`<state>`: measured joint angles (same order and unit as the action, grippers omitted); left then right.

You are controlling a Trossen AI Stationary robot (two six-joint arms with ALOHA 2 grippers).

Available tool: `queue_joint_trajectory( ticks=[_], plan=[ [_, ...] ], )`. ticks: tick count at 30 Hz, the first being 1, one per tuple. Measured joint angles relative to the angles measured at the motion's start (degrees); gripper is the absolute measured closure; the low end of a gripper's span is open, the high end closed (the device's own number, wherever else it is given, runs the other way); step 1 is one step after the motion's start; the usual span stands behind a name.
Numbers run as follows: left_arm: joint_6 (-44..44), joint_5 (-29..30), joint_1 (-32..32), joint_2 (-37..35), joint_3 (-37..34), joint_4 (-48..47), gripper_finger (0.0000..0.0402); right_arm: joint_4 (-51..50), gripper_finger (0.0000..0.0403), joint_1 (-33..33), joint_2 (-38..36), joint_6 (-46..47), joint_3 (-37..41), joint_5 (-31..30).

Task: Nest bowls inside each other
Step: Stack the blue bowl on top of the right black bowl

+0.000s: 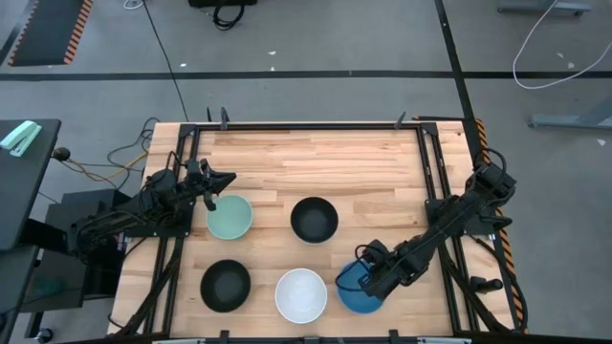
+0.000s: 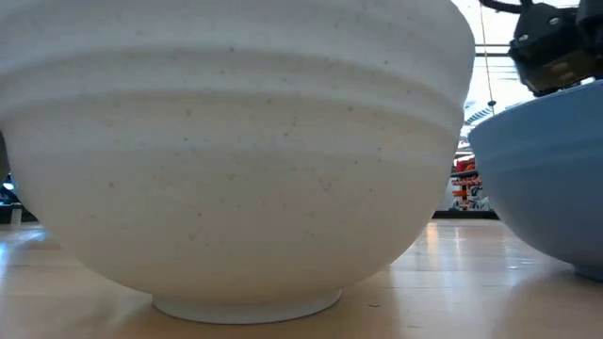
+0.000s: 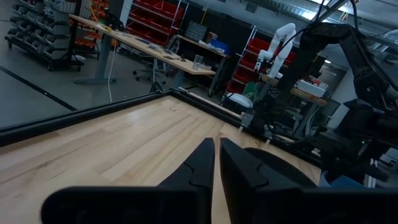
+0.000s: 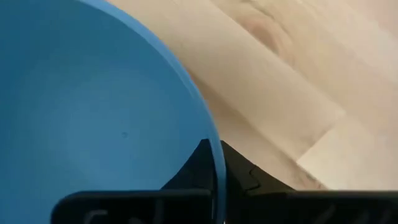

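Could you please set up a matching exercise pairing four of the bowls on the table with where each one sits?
Things:
1. mint green bowl
2. blue bowl
3. white bowl
4. black bowl in the middle of the table

Places or states:
A. front row, between another black bowl and the blue one
B. rim pinched by the right gripper
C. beside the left gripper
D. alone, no gripper near

Pairs: 1-C, 2-B, 3-A, 4-D
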<state>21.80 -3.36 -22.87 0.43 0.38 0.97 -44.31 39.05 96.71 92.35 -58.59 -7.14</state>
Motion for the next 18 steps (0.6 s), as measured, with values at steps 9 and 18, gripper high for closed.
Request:
queue_joint_trajectory(
  ticks=[9, 18],
  plan=[
    [-0.01, 0.00, 0.02, 0.00, 0.00, 0.00, 0.0374, 0.00, 0.0398, -3.99, -0.12, -9.92, -0.06, 0.81],
    [0.02, 0.01, 0.00, -0.02, 0.00, 0.00, 0.0373, -5.56, 0.0400, -7.69, -0.26, -19.41, -5.10, -0.86]
  ],
)
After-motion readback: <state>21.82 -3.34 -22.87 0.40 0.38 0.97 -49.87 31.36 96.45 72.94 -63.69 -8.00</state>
